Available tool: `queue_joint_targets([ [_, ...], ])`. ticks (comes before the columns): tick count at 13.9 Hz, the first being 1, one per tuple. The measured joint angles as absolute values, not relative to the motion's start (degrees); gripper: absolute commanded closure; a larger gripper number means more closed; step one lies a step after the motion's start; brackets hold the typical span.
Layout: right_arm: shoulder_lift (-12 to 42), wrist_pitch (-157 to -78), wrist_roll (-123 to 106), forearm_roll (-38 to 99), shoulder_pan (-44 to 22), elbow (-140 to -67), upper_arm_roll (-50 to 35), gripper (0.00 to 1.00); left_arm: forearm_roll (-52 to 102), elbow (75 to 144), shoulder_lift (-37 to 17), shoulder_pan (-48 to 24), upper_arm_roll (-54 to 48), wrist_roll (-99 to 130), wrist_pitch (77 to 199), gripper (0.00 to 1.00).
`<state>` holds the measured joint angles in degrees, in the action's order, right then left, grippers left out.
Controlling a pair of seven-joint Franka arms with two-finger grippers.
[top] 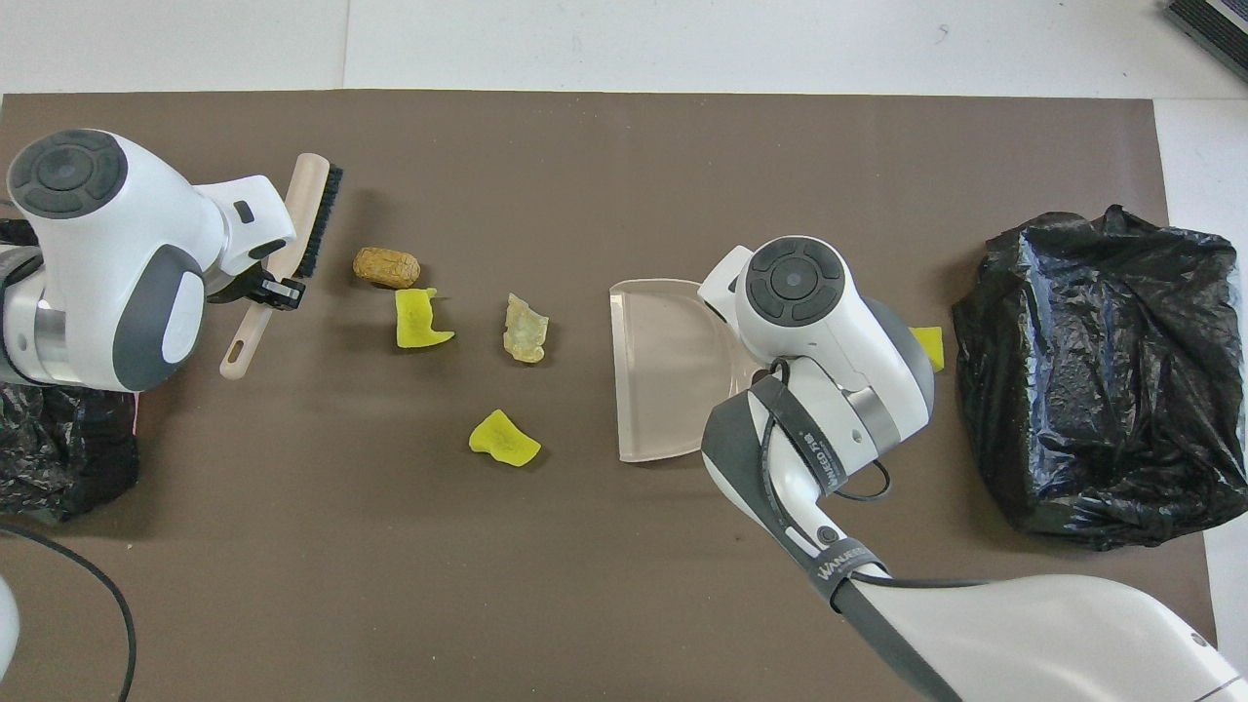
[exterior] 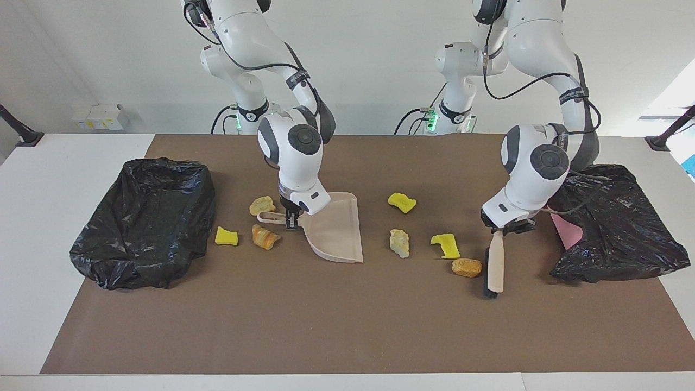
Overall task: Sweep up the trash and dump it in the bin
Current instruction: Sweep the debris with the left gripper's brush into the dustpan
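Several small trash lumps lie on the brown mat (exterior: 347,326). A tan-orange lump (exterior: 467,267) (top: 387,267), a yellow chunk (exterior: 446,245) (top: 421,319) and a pale lump (exterior: 399,242) (top: 526,329) lie between the brush and the dustpan. Another yellow chunk (exterior: 402,202) (top: 503,438) lies nearer the robots. My left gripper (exterior: 507,227) (top: 268,288) is shut on the brush (exterior: 495,266) (top: 307,219), a small gap from the tan-orange lump. My right gripper (exterior: 291,217) is shut on the handle of the beige dustpan (exterior: 336,228) (top: 663,370). Three more lumps (exterior: 265,237) lie by that handle.
A black-bagged bin (exterior: 146,222) (top: 1102,380) stands at the right arm's end of the table. A second black bag (exterior: 613,228) (top: 58,458) with a pink piece (exterior: 564,228) lies at the left arm's end, close beside the left arm.
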<state>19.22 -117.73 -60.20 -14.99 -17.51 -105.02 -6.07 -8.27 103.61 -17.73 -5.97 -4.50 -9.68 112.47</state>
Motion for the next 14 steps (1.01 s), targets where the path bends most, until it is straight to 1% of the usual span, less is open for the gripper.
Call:
queue_joint_targets([
  [4, 19.2, -117.9, -60.2, -15.0, -17.5, -105.1, -6.1, 1.00, -5.6, 110.5, -13.3, -11.8, -4.8, -3.9, 111.4, 1.00],
  [6, 19.2, -117.9, -60.2, -15.0, -17.5, -105.1, -6.1, 1.00, -3.4, 112.3, -11.7, -15.9, -5.0, -0.1, 111.4, 1.00],
  [10, 19.2, -118.0, -60.2, -15.0, -17.5, -105.2, -6.1, 1.00, 1.7, 113.9, -10.4, -23.8, -5.2, 2.8, 112.4, 1.00],
  [14, 19.2, -118.2, -60.2, -15.0, -17.4, -105.3, -6.1, 1.00, 7.9, 116.1, -10.3, -31.0, -5.2, 6.9, 119.1, 1.00],
])
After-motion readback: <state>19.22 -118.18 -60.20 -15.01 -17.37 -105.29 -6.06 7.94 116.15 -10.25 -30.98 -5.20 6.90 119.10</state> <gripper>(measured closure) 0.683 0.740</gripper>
